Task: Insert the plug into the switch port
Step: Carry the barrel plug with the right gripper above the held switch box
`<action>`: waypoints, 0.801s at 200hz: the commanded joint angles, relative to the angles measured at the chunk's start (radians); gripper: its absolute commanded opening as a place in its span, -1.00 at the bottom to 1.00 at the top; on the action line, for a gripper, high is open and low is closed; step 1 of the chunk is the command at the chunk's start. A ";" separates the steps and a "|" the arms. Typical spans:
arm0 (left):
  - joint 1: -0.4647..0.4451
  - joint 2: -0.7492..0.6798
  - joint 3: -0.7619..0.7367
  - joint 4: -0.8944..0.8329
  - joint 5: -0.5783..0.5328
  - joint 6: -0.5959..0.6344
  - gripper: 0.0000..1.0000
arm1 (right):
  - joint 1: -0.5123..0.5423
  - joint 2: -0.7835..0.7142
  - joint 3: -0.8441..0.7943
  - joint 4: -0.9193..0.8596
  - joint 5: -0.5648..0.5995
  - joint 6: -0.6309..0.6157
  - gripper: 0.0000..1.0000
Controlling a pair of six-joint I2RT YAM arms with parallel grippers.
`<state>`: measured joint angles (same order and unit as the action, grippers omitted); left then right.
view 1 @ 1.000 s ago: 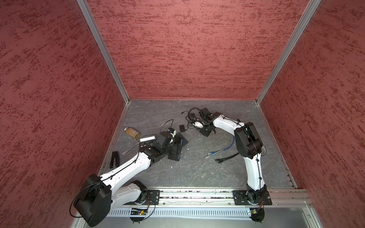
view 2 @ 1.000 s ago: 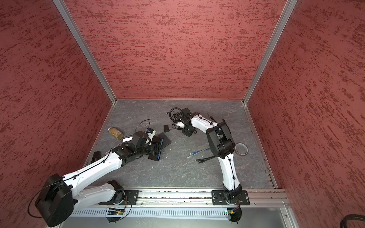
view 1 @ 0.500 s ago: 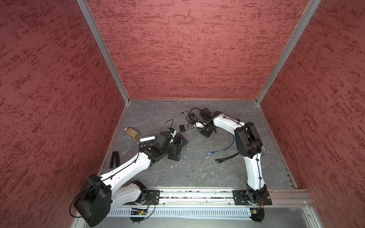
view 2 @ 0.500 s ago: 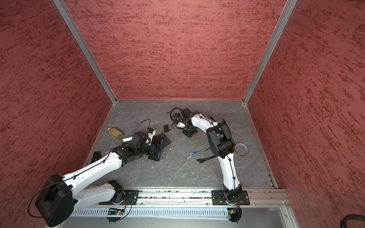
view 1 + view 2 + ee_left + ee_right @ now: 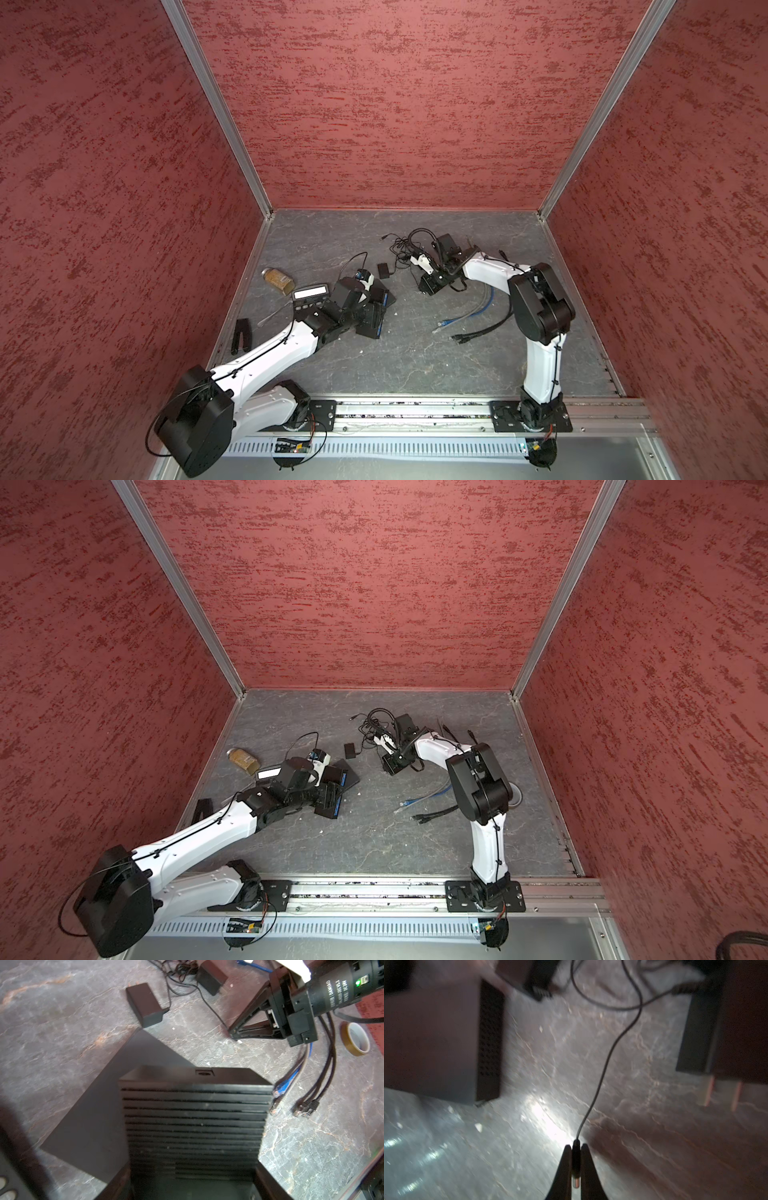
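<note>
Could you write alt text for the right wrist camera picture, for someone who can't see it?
The right gripper pinches a small black plug with a silver tip between its black fingers. Its thin cable trails across the grey marbled table; a dark box with a perforated side sits nearby.

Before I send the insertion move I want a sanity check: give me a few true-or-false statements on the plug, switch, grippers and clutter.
1. The right gripper is shut on the plug. True.
2. The left gripper holds the switch. True.
3. The plug is already in the switch port. False: it is in the right gripper, apart from the switch.
4. The tape roll sits on top of the switch. False: it lies on the table, apart from the switch.
5. The blue cable lies loose on the table, in neither gripper. True.
</note>
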<state>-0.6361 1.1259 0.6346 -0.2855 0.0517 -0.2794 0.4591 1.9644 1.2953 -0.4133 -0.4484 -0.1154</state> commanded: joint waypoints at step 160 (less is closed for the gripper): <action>-0.214 0.237 -0.081 0.627 -0.066 0.290 0.07 | 0.002 -0.398 -0.453 0.898 0.013 0.569 -1.00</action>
<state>-0.8257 1.3628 0.5842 0.1604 -0.0002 -0.0521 0.4610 1.6264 0.8749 0.4149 -0.4419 0.4206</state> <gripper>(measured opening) 0.681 0.084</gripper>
